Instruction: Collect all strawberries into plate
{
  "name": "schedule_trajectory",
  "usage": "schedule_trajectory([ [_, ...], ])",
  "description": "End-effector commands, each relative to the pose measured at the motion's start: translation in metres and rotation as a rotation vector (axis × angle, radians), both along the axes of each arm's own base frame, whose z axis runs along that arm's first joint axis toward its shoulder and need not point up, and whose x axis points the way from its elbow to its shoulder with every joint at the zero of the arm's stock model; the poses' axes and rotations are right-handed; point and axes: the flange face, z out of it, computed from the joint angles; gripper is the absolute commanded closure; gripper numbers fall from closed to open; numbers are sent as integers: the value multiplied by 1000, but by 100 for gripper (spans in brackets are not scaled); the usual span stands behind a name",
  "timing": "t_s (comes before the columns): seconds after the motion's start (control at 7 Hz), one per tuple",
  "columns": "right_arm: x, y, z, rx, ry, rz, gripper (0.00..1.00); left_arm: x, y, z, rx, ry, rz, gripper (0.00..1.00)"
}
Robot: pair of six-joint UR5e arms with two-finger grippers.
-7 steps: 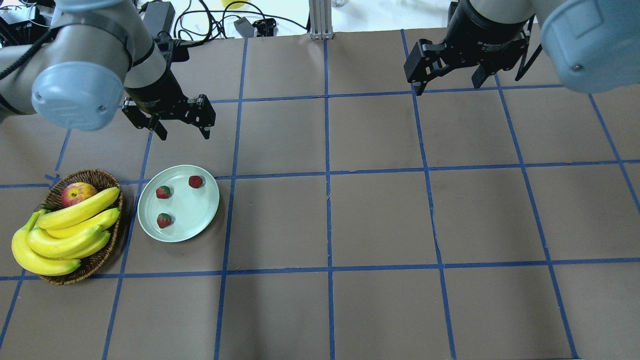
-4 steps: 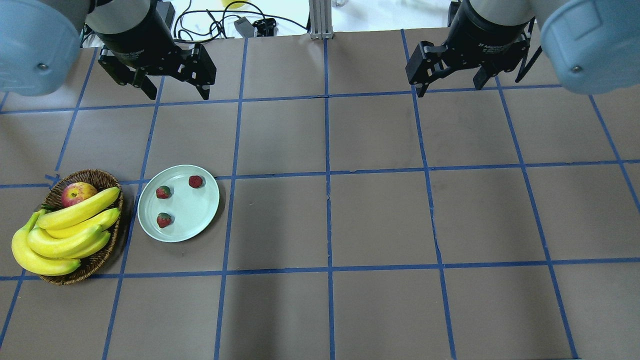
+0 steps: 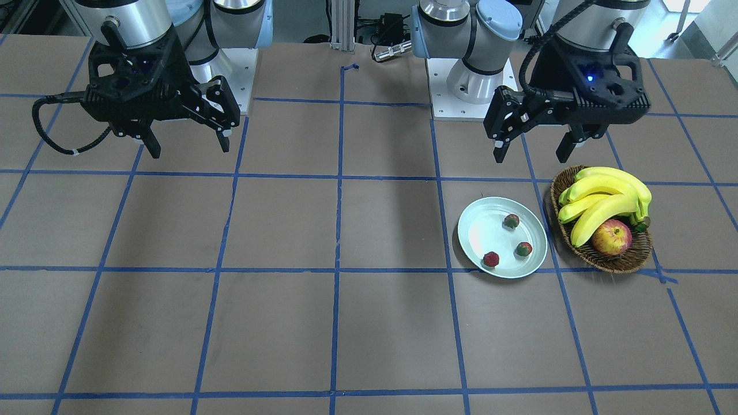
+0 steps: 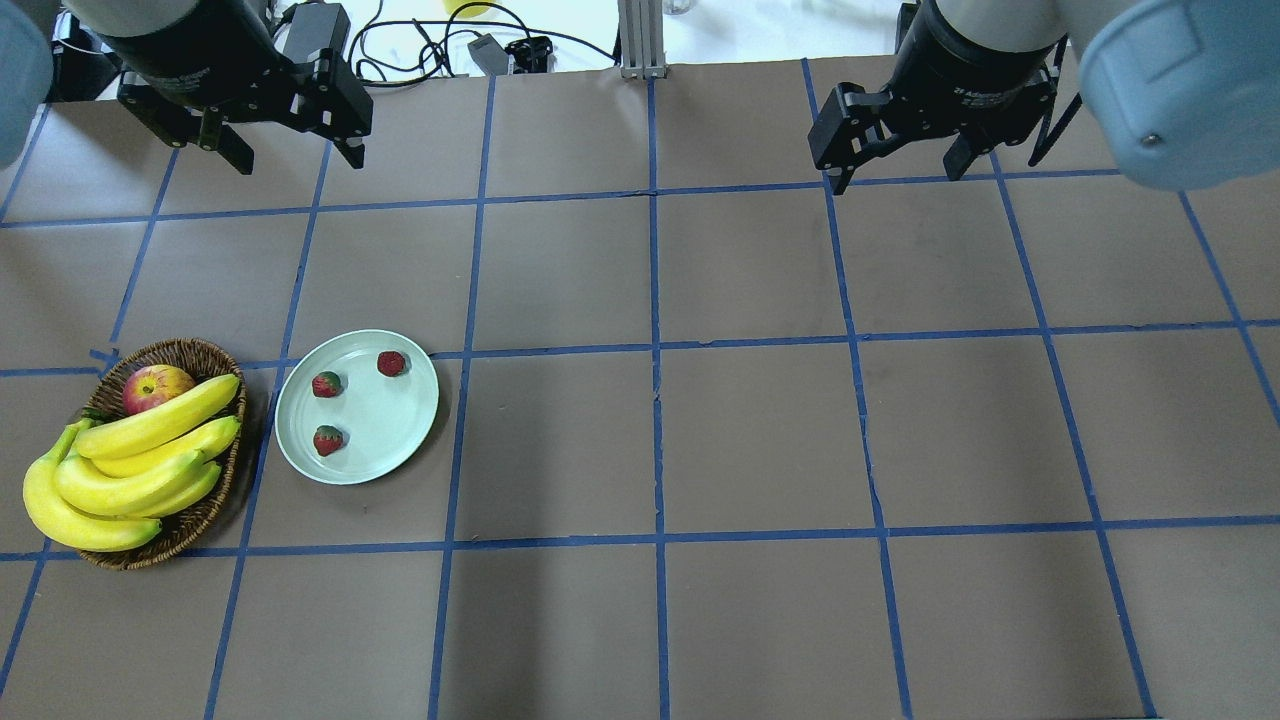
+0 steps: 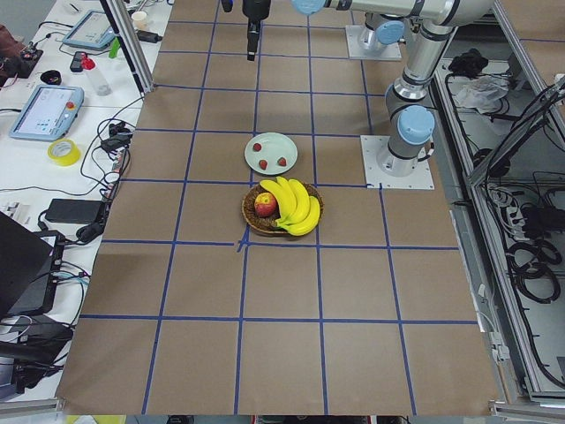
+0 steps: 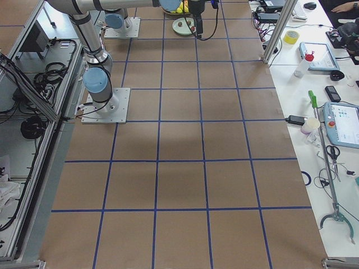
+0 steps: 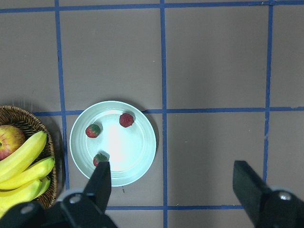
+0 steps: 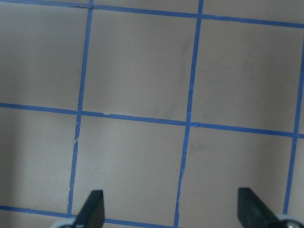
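Note:
Three strawberries [image 4: 327, 384] [image 4: 392, 363] [image 4: 328, 440] lie on the pale mint-green plate [image 4: 385, 425] at the table's left. They also show in the left wrist view [image 7: 126, 119] on the plate [image 7: 130, 154], and in the front view [image 3: 511, 221] on the plate [image 3: 478, 230]. My left gripper [image 4: 300, 160] is open and empty, raised high just behind the plate. My right gripper [image 4: 893, 178] is open and empty, raised at the back right over bare table.
A brown wicker basket [image 4: 205, 352] stands just left of the plate and holds a bunch of bananas [image 4: 130, 470] and a red-yellow apple [image 4: 155, 387]. Cables and power bricks [image 4: 320, 35] lie beyond the back edge. Blue tape lines grid the brown table.
My left gripper has moved from just behind the plate straight up, still open. The right gripper and the strawberries have stayed put.

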Motion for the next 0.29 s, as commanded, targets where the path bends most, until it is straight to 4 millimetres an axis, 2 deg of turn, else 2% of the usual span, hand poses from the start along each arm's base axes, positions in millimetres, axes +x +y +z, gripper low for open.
schedule_trajectory([
  [0.0, 0, 0, 0, -1, 0, 1, 0, 5, 1, 0, 2, 1, 8, 8],
  [0.14, 0, 0, 0, -1, 0, 1, 0, 4, 2, -3, 8, 1, 7, 8],
])
